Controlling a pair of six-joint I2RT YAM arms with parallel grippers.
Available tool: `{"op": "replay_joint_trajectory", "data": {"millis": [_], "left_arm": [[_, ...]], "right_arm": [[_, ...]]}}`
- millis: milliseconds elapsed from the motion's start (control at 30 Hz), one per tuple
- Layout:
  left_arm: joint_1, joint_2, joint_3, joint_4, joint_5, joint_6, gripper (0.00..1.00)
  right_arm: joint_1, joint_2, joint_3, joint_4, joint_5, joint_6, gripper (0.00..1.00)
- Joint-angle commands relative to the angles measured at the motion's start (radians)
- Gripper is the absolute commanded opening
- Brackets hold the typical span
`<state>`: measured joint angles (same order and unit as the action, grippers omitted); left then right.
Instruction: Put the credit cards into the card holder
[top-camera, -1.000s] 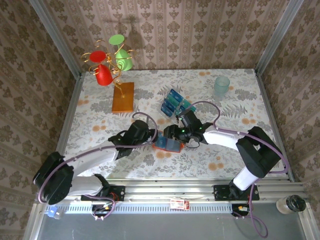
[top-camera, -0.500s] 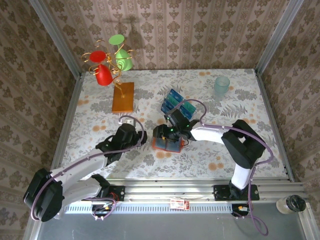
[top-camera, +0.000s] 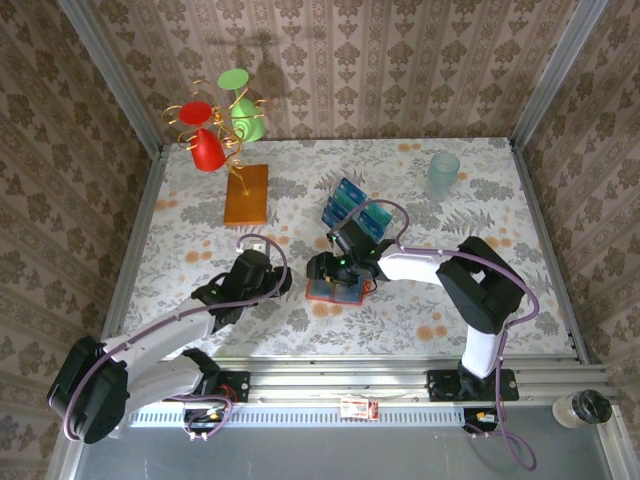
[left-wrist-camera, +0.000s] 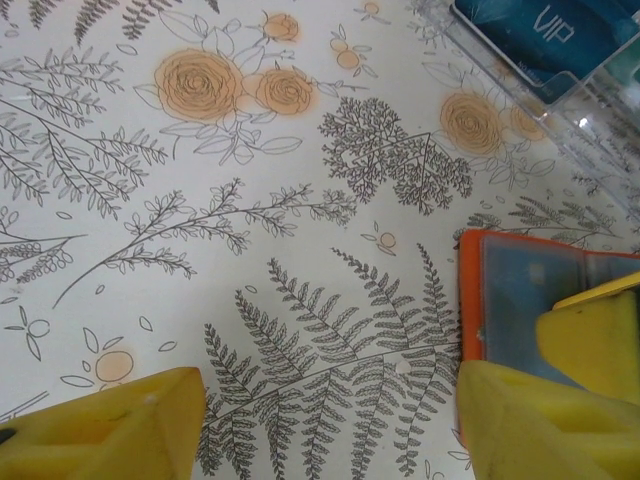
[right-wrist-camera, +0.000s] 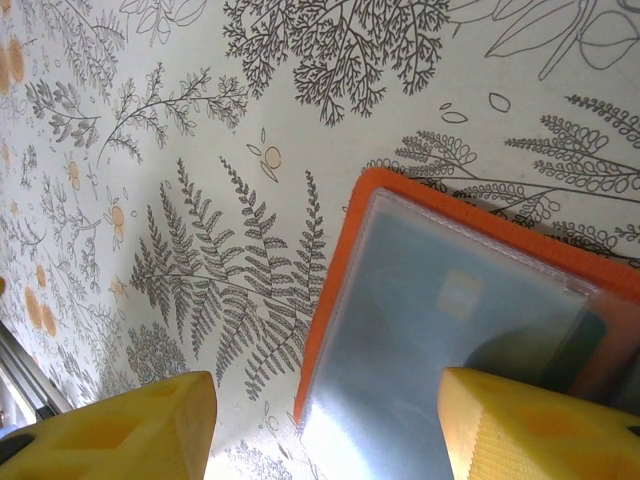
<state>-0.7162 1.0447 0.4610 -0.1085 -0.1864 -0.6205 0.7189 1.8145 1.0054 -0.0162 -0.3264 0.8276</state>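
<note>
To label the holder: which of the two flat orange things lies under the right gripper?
The small orange-red card holder, lying open below the right gripper; the orange-brown board lies far off at the back.

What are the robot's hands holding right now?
Nothing. The left gripper and right gripper are open; the right one straddles the edge of the card holder.

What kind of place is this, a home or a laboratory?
Probably a staged robot test cell: wallpapered panels in metal posts, a floral tablecloth, an aluminium mounting rail in front.
</note>
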Motion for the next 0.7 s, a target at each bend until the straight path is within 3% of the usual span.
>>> {"op": "replay_joint_trajectory", "data": {"millis": [0,400,667], "left_arm": [[0.008,0.014,0.007,0.005,0.015,0.0,0.69],[0.004,0.035,0.019,0.018,0.03,-0.003,0.7],[-0.008,0.044,0.024,0.023,0.034,-0.009,0.7]], "right_arm": [[-0.013,-0.066,-0.012,-0.038,0.001,-0.033,0.6],[-0.068,-0.122,-0.126,0.0,0.028,-0.025,0.56],[-0.078,-0.047,-0.085,0.009,-0.015,-0.05,0.41]]}}
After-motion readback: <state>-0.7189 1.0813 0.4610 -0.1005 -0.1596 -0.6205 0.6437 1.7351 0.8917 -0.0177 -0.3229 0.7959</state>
